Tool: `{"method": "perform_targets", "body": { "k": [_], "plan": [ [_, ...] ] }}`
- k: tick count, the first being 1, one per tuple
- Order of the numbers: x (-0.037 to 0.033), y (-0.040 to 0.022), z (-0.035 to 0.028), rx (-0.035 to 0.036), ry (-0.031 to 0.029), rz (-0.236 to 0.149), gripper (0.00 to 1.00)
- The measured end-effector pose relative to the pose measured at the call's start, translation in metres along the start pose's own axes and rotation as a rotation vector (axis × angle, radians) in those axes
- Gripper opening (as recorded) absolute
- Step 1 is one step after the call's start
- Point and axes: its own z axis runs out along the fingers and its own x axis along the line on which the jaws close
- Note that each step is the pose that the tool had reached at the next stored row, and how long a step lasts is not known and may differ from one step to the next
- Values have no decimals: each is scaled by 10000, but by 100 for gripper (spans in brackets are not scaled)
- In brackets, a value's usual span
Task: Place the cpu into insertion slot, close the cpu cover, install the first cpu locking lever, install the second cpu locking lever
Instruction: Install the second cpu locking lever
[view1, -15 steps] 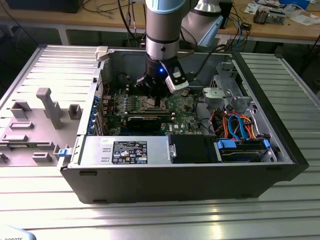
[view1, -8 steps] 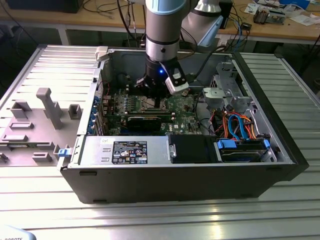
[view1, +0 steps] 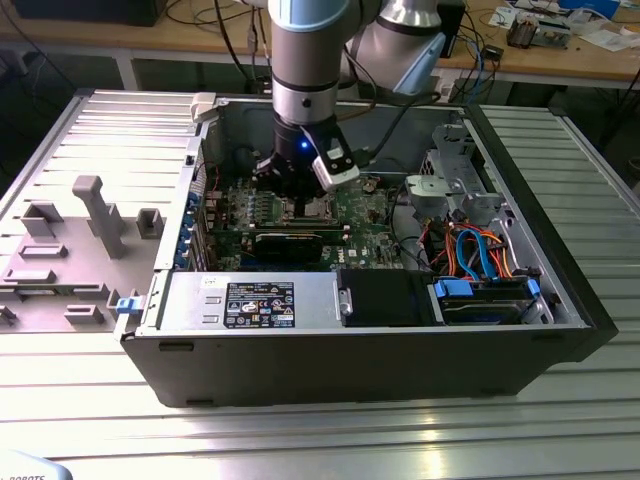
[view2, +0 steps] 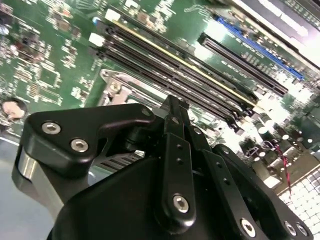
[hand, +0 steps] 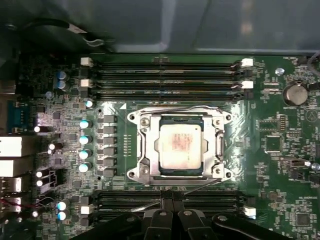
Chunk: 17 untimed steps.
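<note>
You had the gripper (hand: 170, 202) lowered vertically into the open case, its fingers pressed together on nothing. The cpu (hand: 181, 146) lay flat in the insertion slot (hand: 220, 165) just ahead of the fingertips, with the cpu cover (hand: 146, 150) framing it. A thin locking lever (hand: 197, 187) ran crosswise between the fingertips and the slot.

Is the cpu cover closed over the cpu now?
Closed: in the first wrist view, the cpu cover lies flat around the cpu, which shows through its window.
</note>
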Motion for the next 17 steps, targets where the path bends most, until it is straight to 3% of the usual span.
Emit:
{"method": "perform_targets", "body": {
  "k": [8, 12, 15, 17],
  "plan": [
    [200, 1, 45, -23, 9, -245, 11],
    [220, -34, 70, -57, 43, -340, 11],
    [226, -68, 78, -132, 58, -339, 11],
    [228, -82, 86, -280, 72, -343, 11]
  ]
}}
